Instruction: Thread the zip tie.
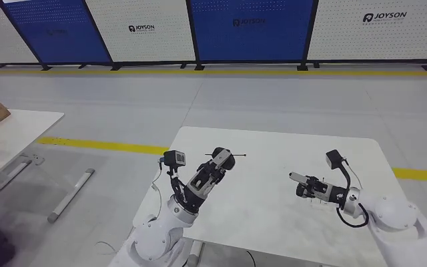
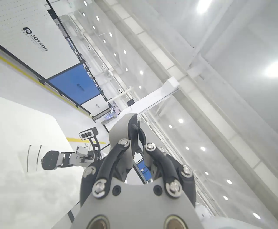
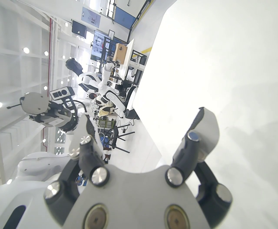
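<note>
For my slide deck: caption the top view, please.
Left gripper holds a zip tie over the white table; right gripper hovers open opposite.

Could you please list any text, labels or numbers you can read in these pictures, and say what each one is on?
White panel: brand logo, not quoted.
Second white panel: same logo.
Blue panel: print too faint to read.
Poster: too small to read.
Zip tie, table: no print seen.
</note>
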`<action>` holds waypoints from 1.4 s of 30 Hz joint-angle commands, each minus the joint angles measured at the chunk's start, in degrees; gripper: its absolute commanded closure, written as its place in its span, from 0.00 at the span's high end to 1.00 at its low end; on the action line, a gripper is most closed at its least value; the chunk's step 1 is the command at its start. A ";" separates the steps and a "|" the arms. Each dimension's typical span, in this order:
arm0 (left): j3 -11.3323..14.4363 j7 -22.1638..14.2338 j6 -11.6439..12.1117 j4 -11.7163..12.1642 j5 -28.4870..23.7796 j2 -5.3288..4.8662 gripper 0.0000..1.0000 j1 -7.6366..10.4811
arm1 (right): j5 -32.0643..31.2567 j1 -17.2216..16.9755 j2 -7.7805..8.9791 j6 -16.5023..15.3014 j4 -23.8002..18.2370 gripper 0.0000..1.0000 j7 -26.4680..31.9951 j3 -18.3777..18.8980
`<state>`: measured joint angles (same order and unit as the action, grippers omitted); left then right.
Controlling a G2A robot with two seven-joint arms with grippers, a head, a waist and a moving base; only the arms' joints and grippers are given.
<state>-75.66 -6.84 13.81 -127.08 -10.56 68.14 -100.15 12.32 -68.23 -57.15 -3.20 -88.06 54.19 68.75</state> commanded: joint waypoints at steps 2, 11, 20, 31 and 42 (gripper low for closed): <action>0.26 0.08 -0.31 0.22 0.65 0.04 0.00 0.06 | 0.00 0.00 0.00 0.00 0.00 1.00 0.00 0.00; 1.44 -2.19 -2.86 4.68 5.79 -0.08 0.00 0.96 | 0.00 0.00 0.00 0.00 0.00 1.00 0.00 0.00; 4.24 -4.21 -4.86 17.84 4.66 0.23 0.00 4.75 | 0.00 0.00 0.00 0.00 0.00 1.00 0.00 0.00; 9.11 -0.77 -0.44 29.80 6.02 1.21 0.00 8.58 | 0.00 0.00 0.00 0.00 0.00 1.00 0.00 0.00; 11.25 0.32 0.36 32.45 8.58 1.60 0.00 10.40 | 0.00 0.00 0.00 0.00 0.00 1.00 0.00 0.00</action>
<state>-64.41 -6.51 14.18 -94.63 -1.98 69.74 -89.75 12.32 -68.23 -57.15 -3.20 -88.06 54.19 68.75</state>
